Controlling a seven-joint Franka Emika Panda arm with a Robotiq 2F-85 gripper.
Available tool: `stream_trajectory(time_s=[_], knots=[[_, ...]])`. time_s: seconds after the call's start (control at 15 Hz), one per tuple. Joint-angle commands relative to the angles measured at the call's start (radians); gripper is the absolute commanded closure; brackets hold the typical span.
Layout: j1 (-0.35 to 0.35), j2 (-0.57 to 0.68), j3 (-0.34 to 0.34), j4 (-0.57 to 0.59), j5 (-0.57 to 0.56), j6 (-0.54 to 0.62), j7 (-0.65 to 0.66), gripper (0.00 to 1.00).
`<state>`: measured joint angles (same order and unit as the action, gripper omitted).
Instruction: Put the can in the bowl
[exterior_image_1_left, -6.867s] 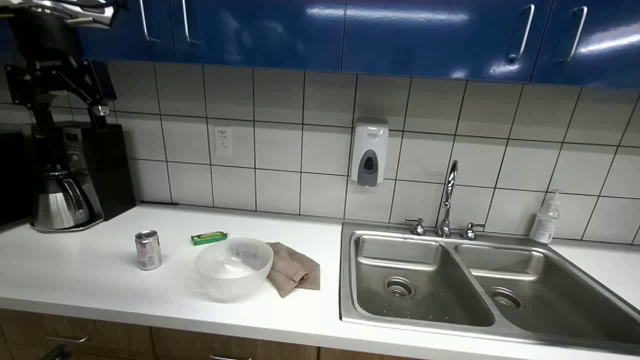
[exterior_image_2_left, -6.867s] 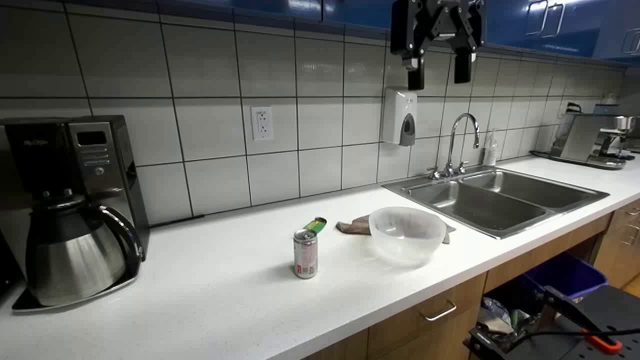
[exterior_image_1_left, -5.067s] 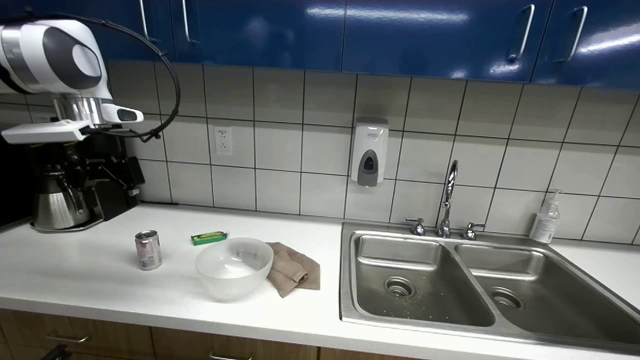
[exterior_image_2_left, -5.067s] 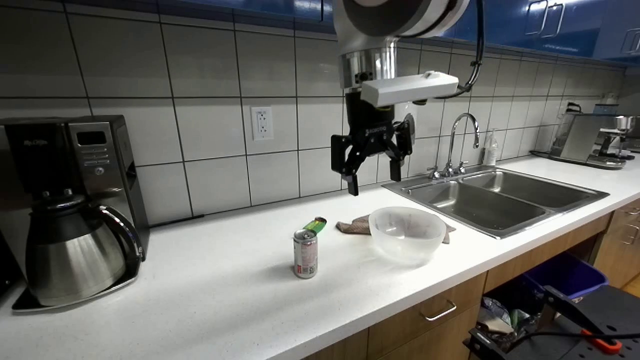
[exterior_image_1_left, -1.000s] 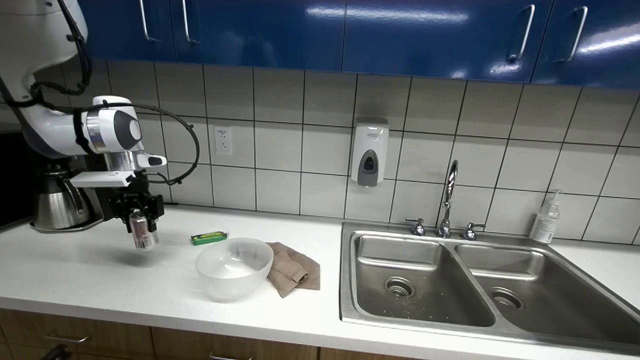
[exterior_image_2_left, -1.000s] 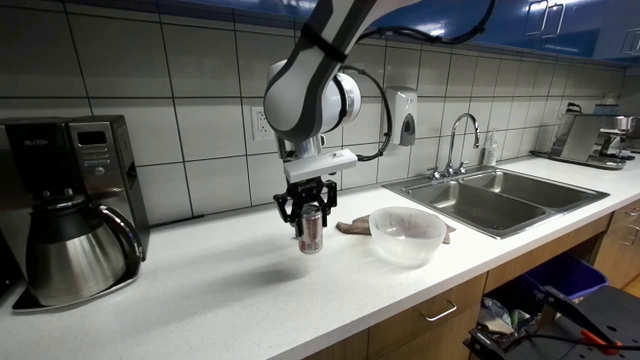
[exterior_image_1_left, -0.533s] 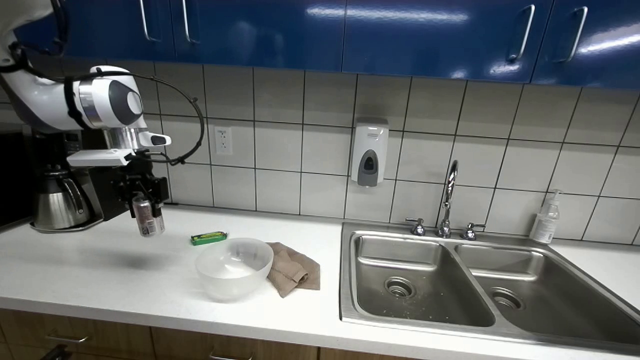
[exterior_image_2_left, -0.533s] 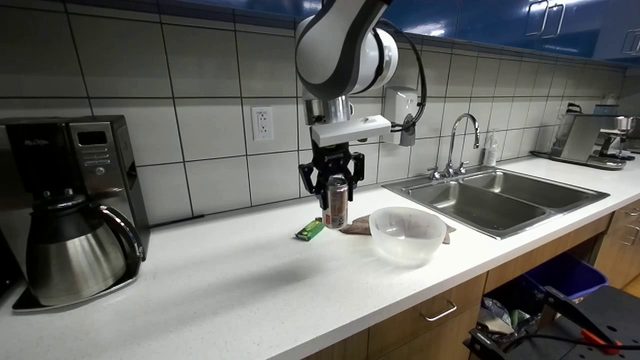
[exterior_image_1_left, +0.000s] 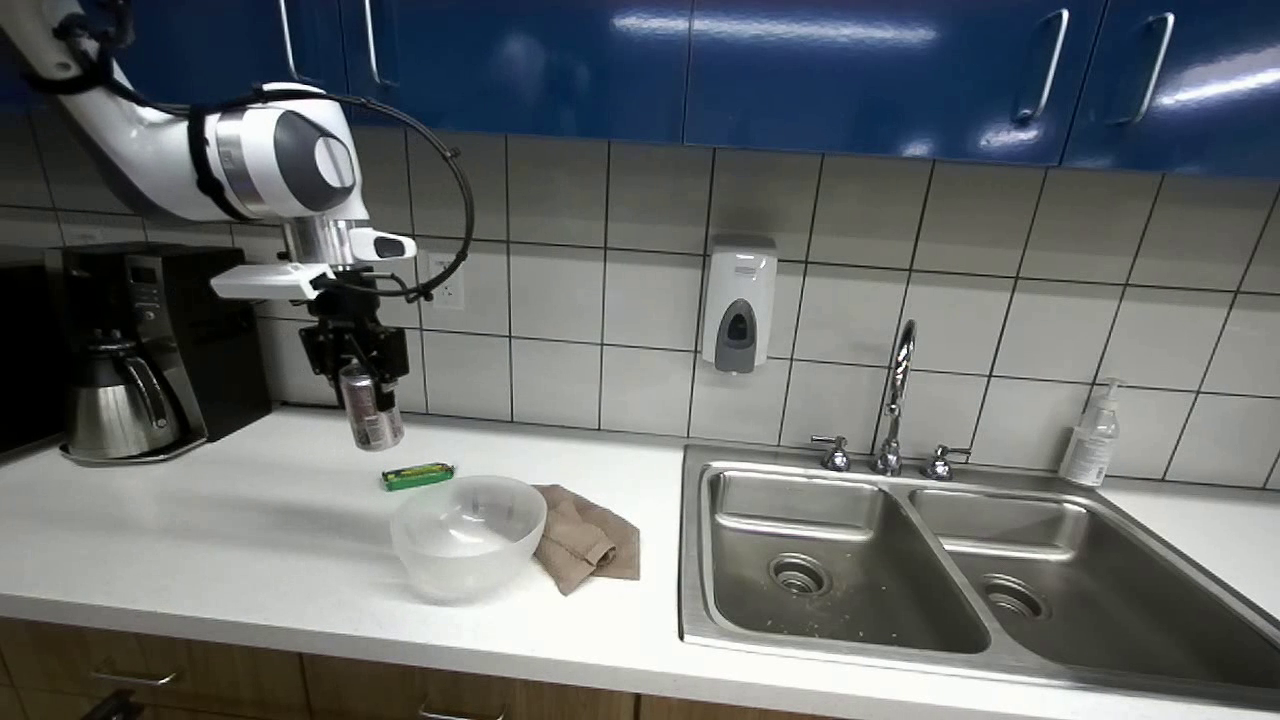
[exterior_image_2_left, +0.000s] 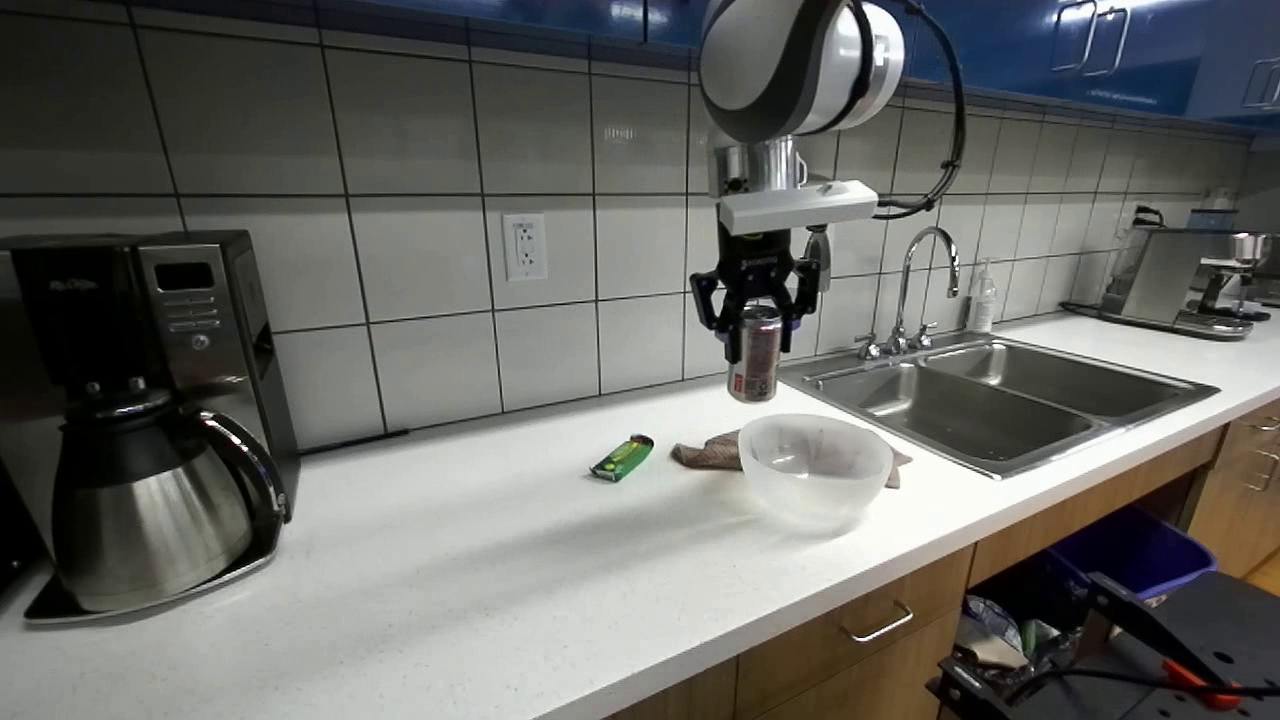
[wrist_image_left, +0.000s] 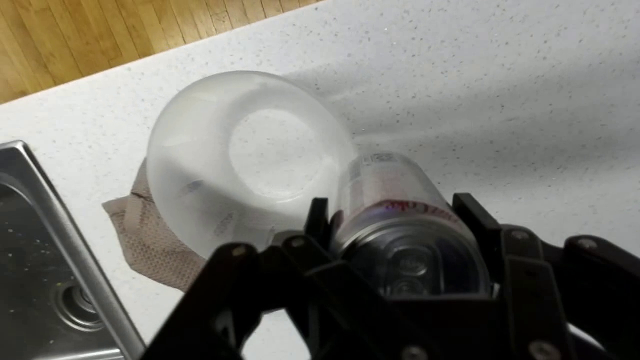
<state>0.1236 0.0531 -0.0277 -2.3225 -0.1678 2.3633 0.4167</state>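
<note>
My gripper (exterior_image_2_left: 759, 352) is shut on the silver can (exterior_image_2_left: 754, 375), a finger on each side of its upper part. The can hangs nearly upright, well above the counter. A frosted clear bowl (exterior_image_1_left: 450, 575) stands on the counter below, and nothing shows inside it. In an exterior view the can (exterior_image_1_left: 375, 425) is up and to the left of the bowl. From the wrist, the can (wrist_image_left: 395, 185) covers part of the right side of the bowl (wrist_image_left: 192, 100), so its lower end appears close to that rim. The can's top faces the wrist camera between the fingers (wrist_image_left: 475, 215).
A green packet (exterior_image_2_left: 622, 458) lies near the bowl. A brown cloth (exterior_image_1_left: 600, 535) is partly under or behind the bowl. The double sink (exterior_image_1_left: 850, 640) with its faucet (exterior_image_1_left: 900, 380) lies beyond. A coffee maker (exterior_image_2_left: 215, 330) stands at the far end.
Over the last second my gripper has risen with the can and carried it toward the bowl. The green packet has come into full view. Bowl and cloth have not moved.
</note>
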Motion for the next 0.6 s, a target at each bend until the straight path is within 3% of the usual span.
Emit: stream_trajectory(time_s=[0.0,0.53], knots=[[-0.074,-0.034,-0.020,-0.021,-0.005,-0.025,-0.016,0.61],[-0.170,0.152,-0.094,0.045,0.002,0.037,-0.067,0.61]])
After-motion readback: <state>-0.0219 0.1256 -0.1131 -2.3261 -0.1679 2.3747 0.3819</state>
